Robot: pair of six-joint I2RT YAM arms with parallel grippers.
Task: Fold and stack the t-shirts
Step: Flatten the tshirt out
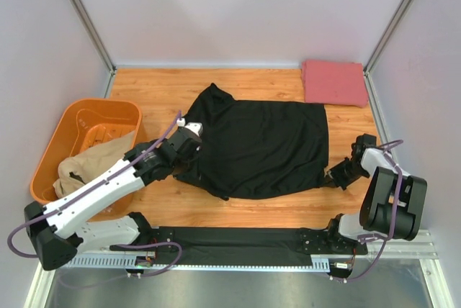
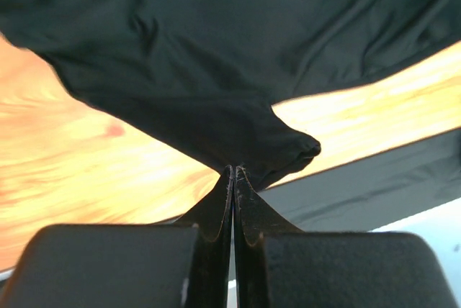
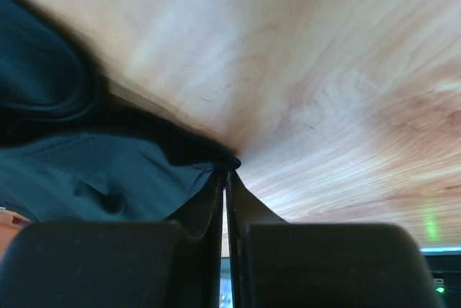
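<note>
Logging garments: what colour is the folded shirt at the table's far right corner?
Pinkish-red shirt; top external view.

Bench top (image 1: 155, 88): pale orange-brown wood grain, laid flat. The same grain shows blurred in both wrist views.

Orange plastic tub (image 1: 94, 124): upright at the left edge of the bench, roughly midway between the far-left and near-left corners. It is rectangular with rounded corners, and its floor has a moulded pattern.

Black strip (image 1: 238, 239): lies along the near edge and runs most of the bench's width.

Perforated metal rail (image 1: 94, 259): just outside the black strip at the near edge.

Enclosure: plain white wall panels (image 1: 238, 13) on the far, left and right sides. Aluminium posts stand at the far-left (image 1: 83, 13) and far-right (image 1: 400, 16) corners.

Grey metal surface (image 1: 238, 290): beyond the near edge.
</note>
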